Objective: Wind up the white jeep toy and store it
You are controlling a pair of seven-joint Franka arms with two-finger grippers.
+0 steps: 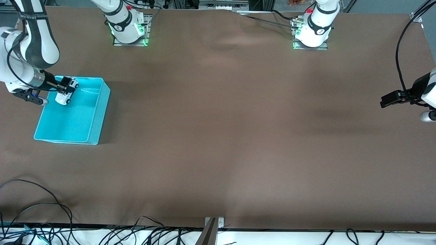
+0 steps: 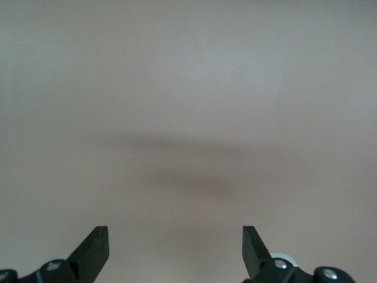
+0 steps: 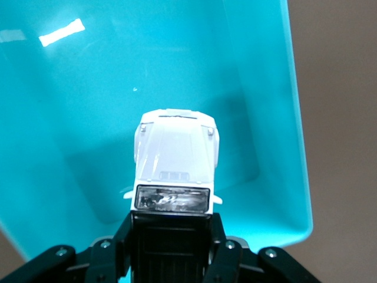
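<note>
Right wrist view shows the right gripper clamped on the black-roofed rear of the white jeep toy, its fingers pressing the body from both sides so the hood points forward over the cyan bin. In the front view the toy hangs over the bin's upper-left corner, above the bin floor and not yet resting on it. That roughly level hold over the open interior suits a drop or short lowering, so the storing step looks close to done. Well apart from the bin, at the left arm's end of the desk, the left gripper waits, spread wide and holding nothing.
</note>
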